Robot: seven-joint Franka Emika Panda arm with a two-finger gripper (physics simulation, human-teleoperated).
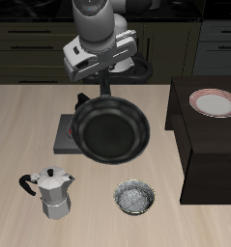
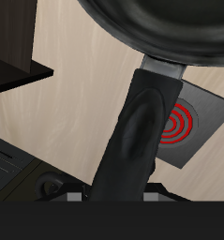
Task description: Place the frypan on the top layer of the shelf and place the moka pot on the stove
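Observation:
The frypan (image 1: 110,130) hangs tilted in the air over the table, its ringed inside facing the camera. My gripper (image 1: 97,90) is shut on its long black handle (image 2: 137,122), which fills the wrist view below the pan's rim (image 2: 165,28). Beneath the pan lies the stove (image 1: 61,137), mostly covered by it; its red coil (image 2: 182,124) shows beside the handle. The moka pot (image 1: 52,191) stands upright near the table's front edge, apart from the pan. The dark shelf (image 1: 209,159) stands beside the pan at the table's side, and its corner (image 2: 15,70) shows in the wrist view.
A pink-rimmed plate (image 1: 214,101) lies on the shelf's top. A small silvery speckled bowl (image 1: 134,198) sits on the table near the front edge, between the moka pot and the shelf. Dark cabinets run behind the robot.

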